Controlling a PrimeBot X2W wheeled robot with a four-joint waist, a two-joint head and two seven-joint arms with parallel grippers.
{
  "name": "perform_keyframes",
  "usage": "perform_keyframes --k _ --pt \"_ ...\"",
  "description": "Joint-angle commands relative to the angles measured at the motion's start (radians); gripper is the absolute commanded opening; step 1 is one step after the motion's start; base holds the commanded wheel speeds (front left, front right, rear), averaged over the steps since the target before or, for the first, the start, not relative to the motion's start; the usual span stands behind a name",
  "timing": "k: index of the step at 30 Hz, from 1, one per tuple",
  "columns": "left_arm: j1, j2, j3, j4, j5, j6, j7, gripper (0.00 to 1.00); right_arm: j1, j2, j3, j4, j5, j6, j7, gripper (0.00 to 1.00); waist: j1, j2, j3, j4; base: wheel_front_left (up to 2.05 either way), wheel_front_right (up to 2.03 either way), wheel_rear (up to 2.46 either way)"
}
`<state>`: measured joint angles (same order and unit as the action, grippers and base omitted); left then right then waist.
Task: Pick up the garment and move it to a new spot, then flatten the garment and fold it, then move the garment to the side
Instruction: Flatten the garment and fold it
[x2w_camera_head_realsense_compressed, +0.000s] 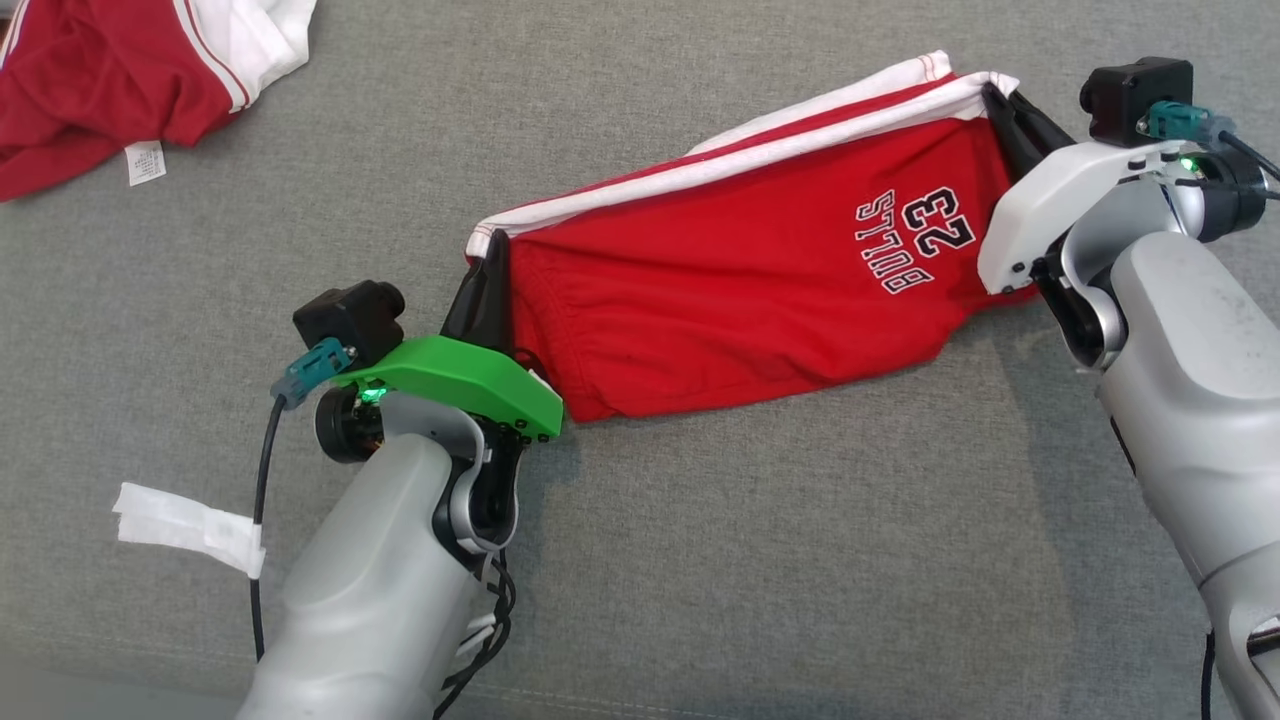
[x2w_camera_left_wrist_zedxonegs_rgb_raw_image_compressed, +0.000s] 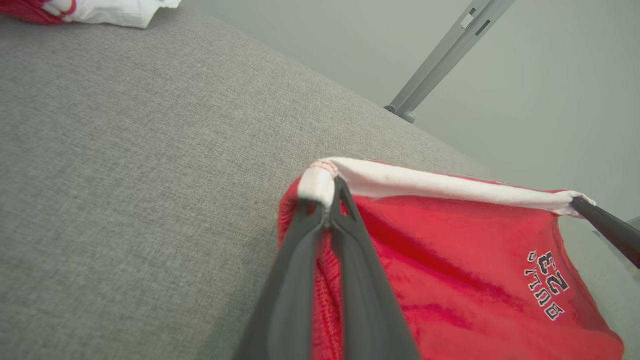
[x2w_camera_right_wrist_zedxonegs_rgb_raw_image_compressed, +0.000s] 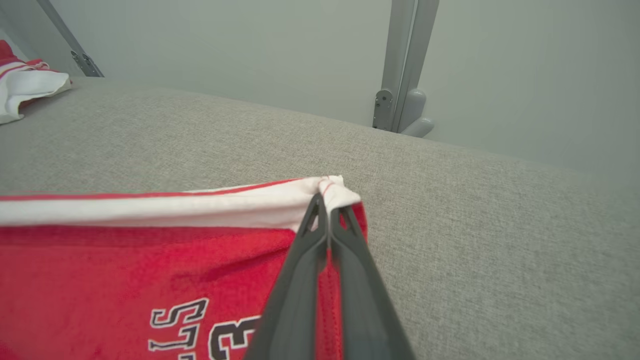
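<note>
The garment (x2w_camera_head_realsense_compressed: 760, 270) is a pair of red shorts with a white side stripe and "BULLS 23" lettering, stretched between both grippers over the grey surface. My left gripper (x2w_camera_head_realsense_compressed: 490, 255) is shut on its left white-striped corner (x2w_camera_left_wrist_zedxonegs_rgb_raw_image_compressed: 317, 182). My right gripper (x2w_camera_head_realsense_compressed: 1000, 100) is shut on the opposite corner (x2w_camera_right_wrist_zedxonegs_rgb_raw_image_compressed: 332, 192) at the upper right. The white edge (x2w_camera_left_wrist_zedxonegs_rgb_raw_image_compressed: 440, 186) runs taut between the two grips and the red cloth (x2w_camera_right_wrist_zedxonegs_rgb_raw_image_compressed: 125, 270) hangs below it. In the left wrist view the right gripper's fingers (x2w_camera_left_wrist_zedxonegs_rgb_raw_image_compressed: 607, 230) show at the far end.
A second red and white garment (x2w_camera_head_realsense_compressed: 120, 80) lies crumpled at the far left corner of the grey fabric surface (x2w_camera_head_realsense_compressed: 700, 560). White tape (x2w_camera_head_realsense_compressed: 185, 525) wraps the left arm's cable. A grey metal post (x2w_camera_right_wrist_zedxonegs_rgb_raw_image_compressed: 402, 65) stands beyond the surface's far edge.
</note>
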<state>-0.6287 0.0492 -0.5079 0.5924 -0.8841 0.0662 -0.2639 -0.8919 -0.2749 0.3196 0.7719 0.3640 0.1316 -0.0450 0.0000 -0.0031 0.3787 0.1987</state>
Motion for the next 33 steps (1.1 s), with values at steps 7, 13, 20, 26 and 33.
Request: perform_keyframes --k 7,13,20,26,33 --pt "-0.053 0.002 -0.049 0.029 -0.039 0.017 0.000 0.00 -0.113 0.020 0.045 0.159 0.015 -0.002 -0.033 0.00 0.0000 0.0031 0.017 0.017 0.00 0.00 0.00" --pt "-0.070 0.003 -0.077 0.029 -0.026 0.028 0.000 0.29 -0.186 0.035 0.067 0.273 0.005 -0.002 -0.080 1.00 0.0000 0.0031 0.020 0.032 0.00 0.00 0.00" --pt "-0.027 0.003 -0.066 0.003 0.073 0.039 0.000 1.00 -0.215 0.052 0.086 0.350 0.024 -0.002 -0.151 1.00 0.0000 0.0031 0.006 0.041 0.00 0.00 0.00" --pt "0.046 0.003 -0.012 -0.058 0.193 0.033 0.000 1.00 -0.181 0.035 0.150 0.347 0.054 -0.002 -0.171 1.00 0.0000 0.0031 -0.025 0.030 0.00 0.00 0.00" --pt "0.151 0.037 0.071 -0.197 0.345 0.038 0.000 1.00 -0.120 -0.013 0.226 0.325 0.115 -0.002 -0.150 1.00 0.0000 0.0031 -0.075 0.012 0.00 0.00 0.00"
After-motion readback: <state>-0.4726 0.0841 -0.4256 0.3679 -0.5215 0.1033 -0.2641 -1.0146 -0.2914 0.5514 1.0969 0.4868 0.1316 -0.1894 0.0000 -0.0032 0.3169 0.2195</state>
